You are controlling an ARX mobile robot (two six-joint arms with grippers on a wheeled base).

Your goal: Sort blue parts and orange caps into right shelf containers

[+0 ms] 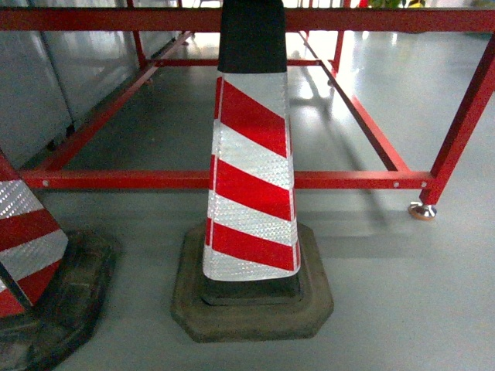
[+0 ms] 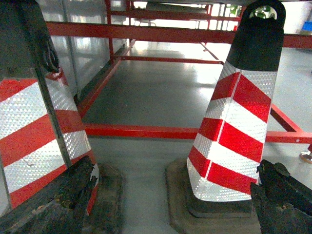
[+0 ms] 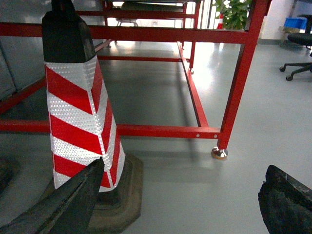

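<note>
You have two traffic cones in front of you: one red-and-white striped cone [image 1: 251,154] dead centre in the head view, standing upright on its dark octagonal rubber base [image 1: 251,309], and a second cone [image 1: 27,247] cut off at the lower left edge, its base just beside the first. Behind both runs one red steel frame [image 1: 232,179]; its low front rail crosses the whole head view, and a corner post on the right ends in a metal levelling foot [image 1: 422,210]. Bare grey floor [image 1: 410,294] lies open to the right of the central cone, and more shows inside the frame beyond the rail. No blue parts, orange caps or shelf containers show in any view. Your left gripper [image 2: 165,209] has its worn black fingers wide apart at the bottom corners of its wrist view, nothing between them; your right gripper [image 3: 180,204] stands likewise spread and empty. One office chair [image 3: 297,56] sits far right.
</note>
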